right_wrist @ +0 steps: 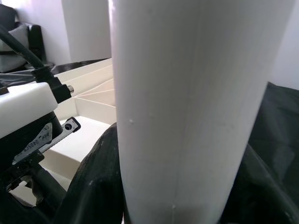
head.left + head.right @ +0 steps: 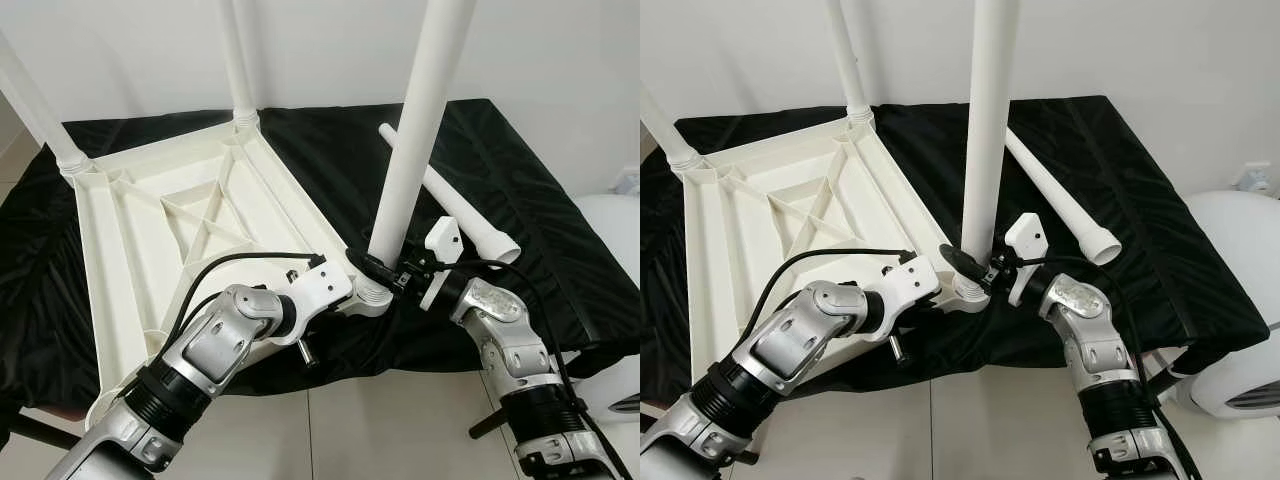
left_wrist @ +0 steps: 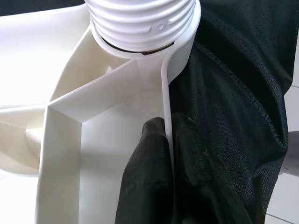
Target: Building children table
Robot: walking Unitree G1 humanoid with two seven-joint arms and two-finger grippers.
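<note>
Left eye view: upside-down white ribbed plastic table top (image 2: 150, 215) lies on a black cloth-covered surface (image 2: 520, 170), two white legs already standing in its far corners. Third leg, a tall white plastic tube (image 2: 415, 130), stands near-vertical in the near corner socket (image 2: 368, 296), long axis pointing up, slightly tilted to the robot's right. Right gripper (image 2: 385, 270) clamps the tube just above the socket. Left gripper (image 2: 345, 285) sits at the table rim right beside that socket. Spare fourth white tube leg (image 2: 455, 205) lies flat on the cloth, behind and to the right of the upright leg, nearer the right arm.

Right eye view: same layout; right gripper (image 2: 975, 265) wraps the tube base, spare leg (image 2: 1060, 200) runs diagonally away from it.

Left wrist view: black fingers (image 3: 145, 177) pinched shut on the thin white rim wall (image 3: 167, 107), one each side; the leg's threaded collar (image 3: 140, 21) sits in the socket directly ahead.

Right wrist view: tube (image 1: 187, 107) fills the gap between the dark fingers (image 1: 96, 186), closed around it.

Judgement: leg looks seated or nearly so; next turn is about the tube's vertical axis, left holding the top steady.
</note>
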